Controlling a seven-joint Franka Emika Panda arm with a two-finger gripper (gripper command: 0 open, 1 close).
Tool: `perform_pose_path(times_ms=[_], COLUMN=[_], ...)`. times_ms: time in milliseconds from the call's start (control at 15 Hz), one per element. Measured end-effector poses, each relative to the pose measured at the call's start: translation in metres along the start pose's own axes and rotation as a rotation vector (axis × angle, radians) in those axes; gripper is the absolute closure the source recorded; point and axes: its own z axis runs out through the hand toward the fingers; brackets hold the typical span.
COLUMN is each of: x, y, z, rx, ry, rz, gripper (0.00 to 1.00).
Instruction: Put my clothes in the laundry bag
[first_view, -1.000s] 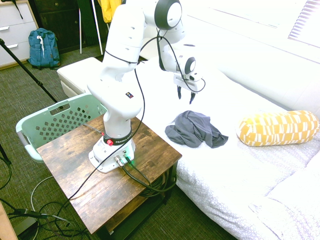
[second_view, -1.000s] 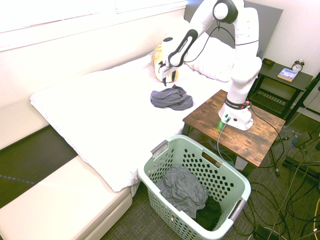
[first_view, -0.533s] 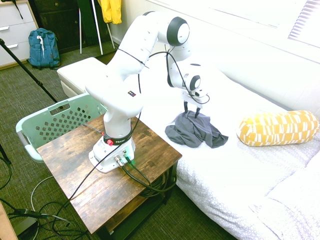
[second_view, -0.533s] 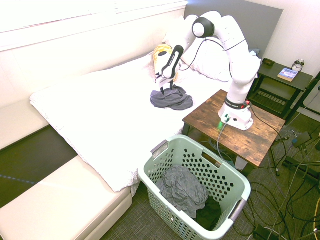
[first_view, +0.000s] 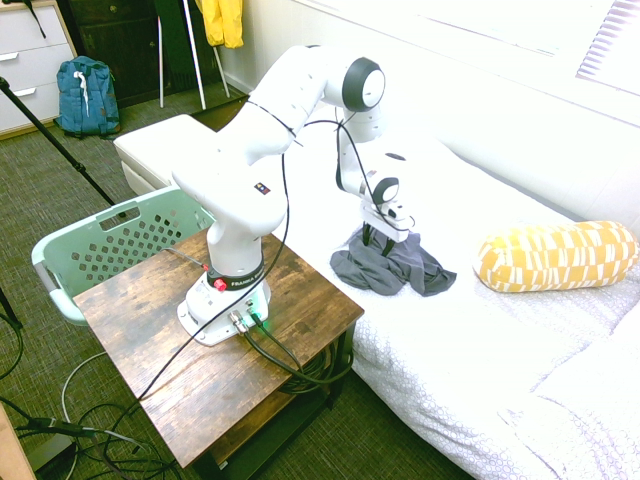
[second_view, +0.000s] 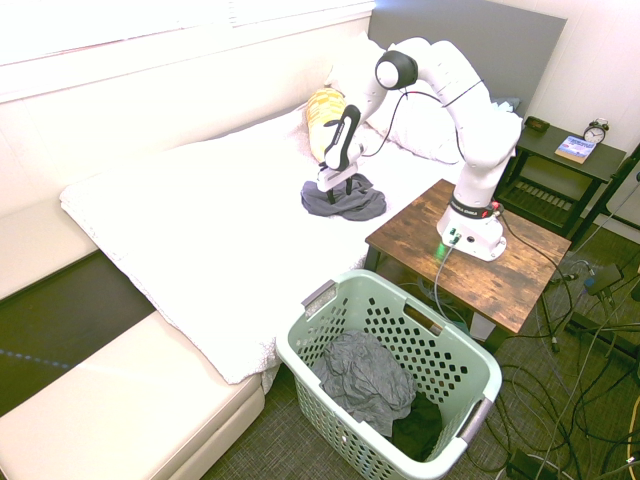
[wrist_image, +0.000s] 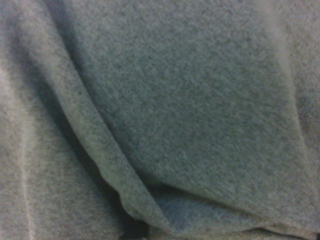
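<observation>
Second exterior view: gripper (second_view: 337, 187) spread, pressed into grey garment (second_view: 352, 204) mid-frame; risk pinching bedsheet (second_view: 200, 240) too, dragging it.

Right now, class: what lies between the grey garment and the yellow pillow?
Only bare white bedding between garment and pillow, clearest in the first exterior view.

bed (first_view: 520, 330): white cover | on it: grey clothes (first_view: 400, 268), yellow patterned pillow (first_view: 556, 256)

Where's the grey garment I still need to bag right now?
The grey garment lies crumpled on the white bed, between the wooden side table and the yellow pillow, directly under the open gripper.
</observation>
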Motion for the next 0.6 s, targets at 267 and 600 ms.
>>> perform_pose_path(times_ms=[267,600], x=[-0.008,-0.022], y=[-0.002,-0.008], z=[0.01,0.02], rx=[0.004,-0.014], ry=[-0.028,-0.023], rz=[-0.005,-0.034], gripper=[1.0,1.0])
